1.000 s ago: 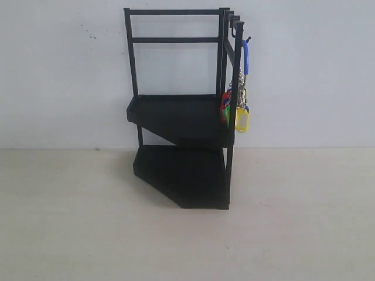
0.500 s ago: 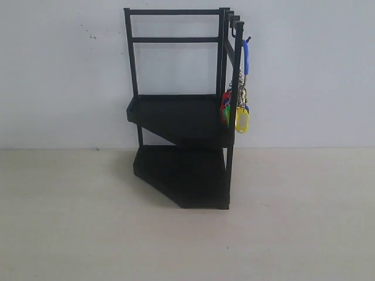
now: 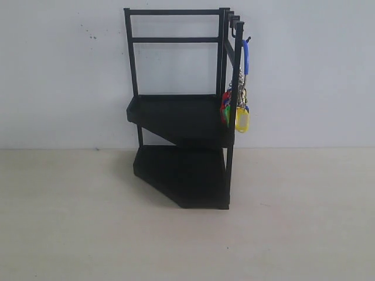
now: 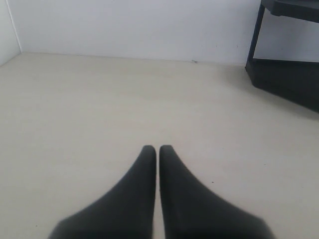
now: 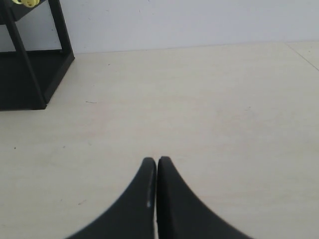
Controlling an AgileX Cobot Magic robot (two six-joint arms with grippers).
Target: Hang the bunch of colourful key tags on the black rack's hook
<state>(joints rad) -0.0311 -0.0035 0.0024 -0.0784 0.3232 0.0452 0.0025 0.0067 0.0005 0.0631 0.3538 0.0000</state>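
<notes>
Key tag bunch [image 3: 241,116]: red/grn/yel tags, blue loop on hook [image 3: 247,40]

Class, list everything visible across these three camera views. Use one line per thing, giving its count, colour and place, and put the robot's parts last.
rack: one, black, two-tier, standing on the table near the wall
hook: one, black, on the rack's top side rail
key tag bunch: one, with a blue loop and red, green and yellow tags, hanging from the hook at the rack's side
table: one, pale beige, under the rack
wall: one, white, behind the rack
left end effector: one, black, shut, above the table away from the rack
right end effector: one, black, shut, above the table away from the rack
</notes>
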